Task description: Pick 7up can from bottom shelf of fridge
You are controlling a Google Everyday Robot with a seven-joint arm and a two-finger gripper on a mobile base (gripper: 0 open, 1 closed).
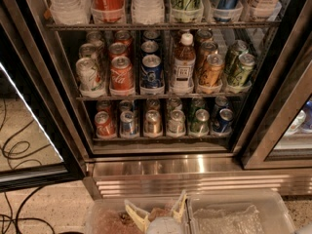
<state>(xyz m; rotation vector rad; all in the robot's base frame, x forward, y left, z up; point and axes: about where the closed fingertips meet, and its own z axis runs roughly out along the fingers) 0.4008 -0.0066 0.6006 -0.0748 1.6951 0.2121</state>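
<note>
Tool point(158, 211) spread wide, empty (base cut off below), well apart from 7up can point(176, 123).

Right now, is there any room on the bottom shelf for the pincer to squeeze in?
Hardly: the bottom shelf is packed, with neighbours close either side of the 7up can. Room is the gap above the cans under the rack overhead, and the bare steel ledge in front. The pincer, open, sits low outside the fridge.

Speckled floor point(53, 209), black cables point(17, 147) looped at left, fridge point(185, 179) standing on it far, gripper point(157, 209) at near centre edge, fingers spread.
</note>
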